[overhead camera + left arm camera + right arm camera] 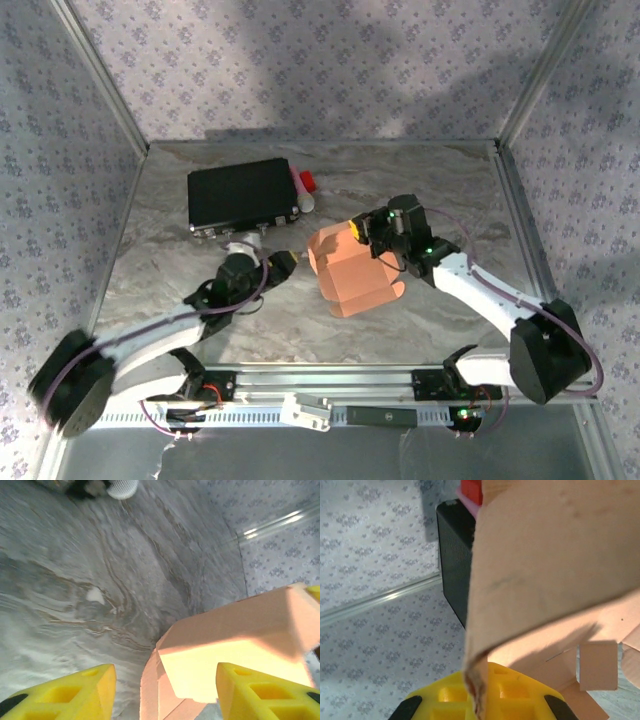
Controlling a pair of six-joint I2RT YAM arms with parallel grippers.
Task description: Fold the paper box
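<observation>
While the right gripper looks clamped on the far edge of the paper box mid-table, the left gripper sits partly open, empty, box just to its right

The left arm reaches from the desk's near-left corner toward the middle, wrist low, its jaws partly open. The right arm bends in from the near-right corner, its jaws clamped on the paper box edge.
</observation>
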